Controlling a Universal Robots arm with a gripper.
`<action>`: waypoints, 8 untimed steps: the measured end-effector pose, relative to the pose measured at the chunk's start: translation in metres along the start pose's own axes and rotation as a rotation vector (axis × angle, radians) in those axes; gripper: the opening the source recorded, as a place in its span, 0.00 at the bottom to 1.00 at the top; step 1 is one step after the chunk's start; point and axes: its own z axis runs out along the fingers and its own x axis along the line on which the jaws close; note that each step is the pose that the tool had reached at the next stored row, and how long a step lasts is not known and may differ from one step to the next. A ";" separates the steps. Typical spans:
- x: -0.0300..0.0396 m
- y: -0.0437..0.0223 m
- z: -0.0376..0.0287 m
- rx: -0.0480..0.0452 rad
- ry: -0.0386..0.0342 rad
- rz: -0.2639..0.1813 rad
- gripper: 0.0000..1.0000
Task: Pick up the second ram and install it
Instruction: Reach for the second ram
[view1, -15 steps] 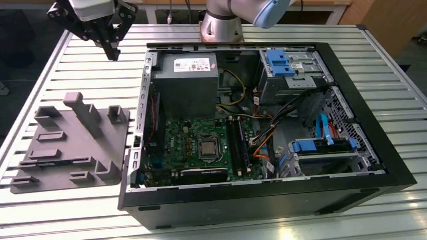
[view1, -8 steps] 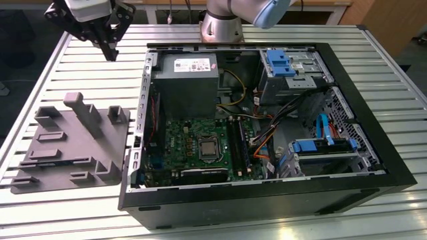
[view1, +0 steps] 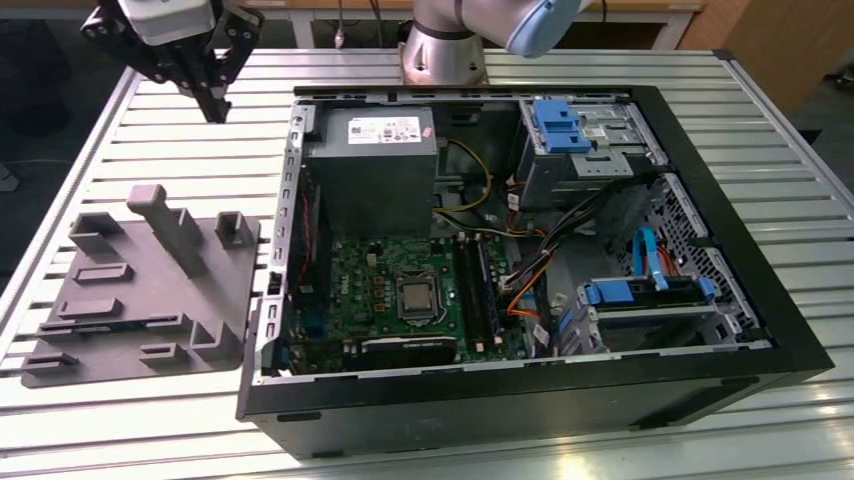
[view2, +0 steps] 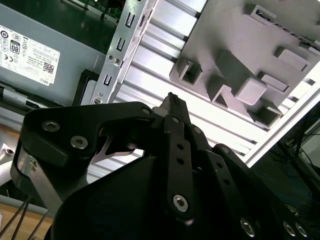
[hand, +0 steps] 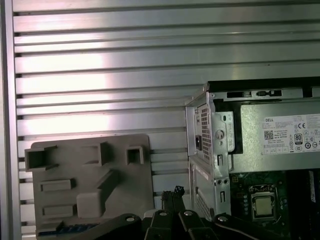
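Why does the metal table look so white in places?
First wrist view: a broad white glare band lies across the slatted table. Second wrist view: the same glare runs behind the gripper, which shows as a dark mass. Exterior view: the table looks unevenly lit, and the inside of the computer case is shaded.

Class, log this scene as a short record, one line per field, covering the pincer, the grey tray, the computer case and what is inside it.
grasping part: pincer, shut, nothing visible between its tips, above the table
tray: grey moulded tray, flat on the table, to the exterior view's left of the case
case: computer case, open, lying on its side
inside: motherboard, power supply
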 end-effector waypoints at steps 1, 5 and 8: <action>0.0007 -0.0002 0.0000 0.0000 0.0000 0.000 0.11; 0.0033 -0.0007 0.0001 0.0000 0.0000 0.000 0.11; 0.0051 -0.0010 0.0002 -0.0001 -0.0001 0.000 0.11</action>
